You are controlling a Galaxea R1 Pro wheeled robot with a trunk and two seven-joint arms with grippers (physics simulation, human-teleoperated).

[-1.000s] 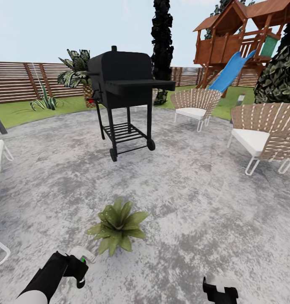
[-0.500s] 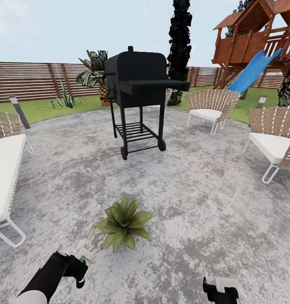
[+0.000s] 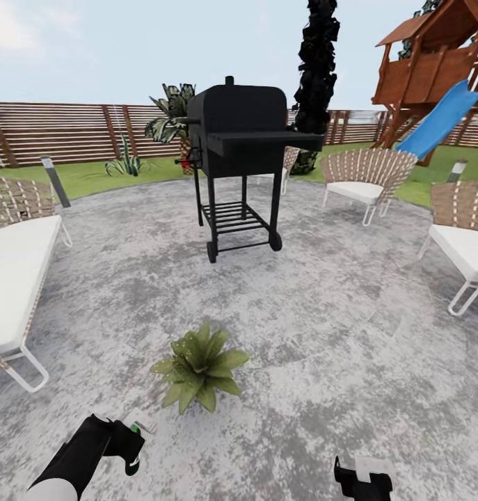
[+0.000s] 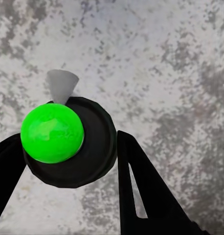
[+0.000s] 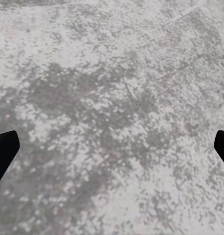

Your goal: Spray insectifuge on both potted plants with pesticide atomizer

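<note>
One plant (image 3: 199, 364) sits before a black grill (image 3: 243, 158); left gripper (image 4: 68, 147) clamps the atomizer (image 4: 68, 142), right gripper (image 5: 112, 147) spread.

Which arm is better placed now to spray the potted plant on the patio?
The left. Its gripper holds the pesticide atomizer between its fingers, just short of the potted plant. The right gripper is open with nothing in it, farther to the side.

The robot's left arm (image 3: 72, 463) is a smooth black sleeve ending in a white cuff at the near edge. Its left gripper (image 4: 68, 161) has flat, matte black tapering fingers (image 4: 141, 191). The right gripper (image 3: 364, 480) is blocky and black with a white panel on top.
</note>
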